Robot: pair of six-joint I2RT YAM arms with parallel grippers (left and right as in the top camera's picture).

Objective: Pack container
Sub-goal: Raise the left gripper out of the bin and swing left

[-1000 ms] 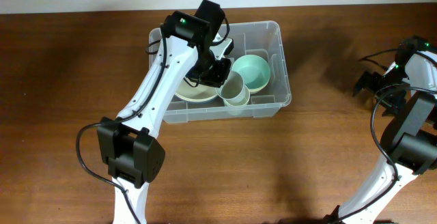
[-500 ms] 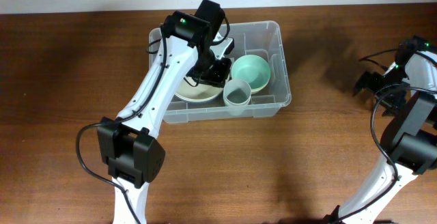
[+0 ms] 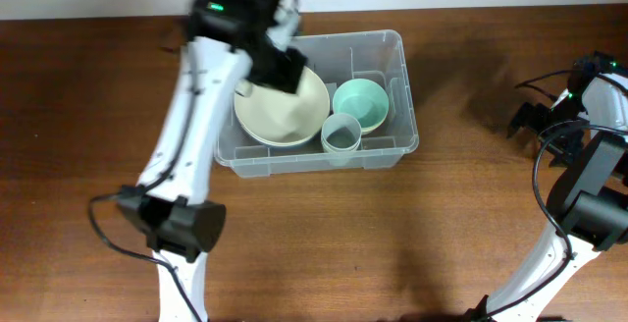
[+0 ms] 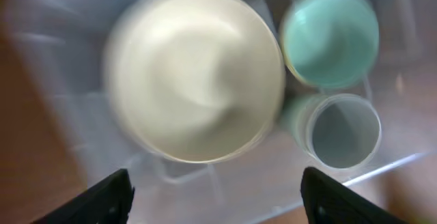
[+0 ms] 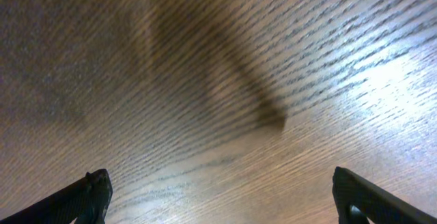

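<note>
Three dishes sit inside the container (image 3: 404, 96), which stands on the desk (image 3: 442, 224) at upper middle of the overhead view, nearer the left arm.

Contents: wide cream bowl (image 3: 282, 111) on the left, smaller teal bowl (image 3: 360, 103) on the right, cup (image 3: 340, 134) in front of the teal bowl and just beside both.

Left pincer (image 4: 217, 200): wide open and holding nothing. The wrist view shows both fingers far apart, with the bowls and cup below. The arm is blurred in the overhead view, above the container's left end.

Right pincer (image 5: 220, 200): fully open and empty, over bare wood well to the right of the container.

Step, as a judgement: the release of a placed dish looks finished, with the left arm in its clearing phase. No loose dish shows on the desk, so packing looks near complete or complete.

Next move calls for: clearing the thick rim without clipping the cream bowl's edge. If more items remain, they are out of view.

Materials and shapes:
- container — clear, rigid plastic; rectangular, with rounded corners
- cream bowl — opaque, matte, shallow, round
- teal bowl — smooth, deeper, round
- cup — pale, translucent, slightly tapered
- desk — dark wood with fine grain and a slight sheen
</note>
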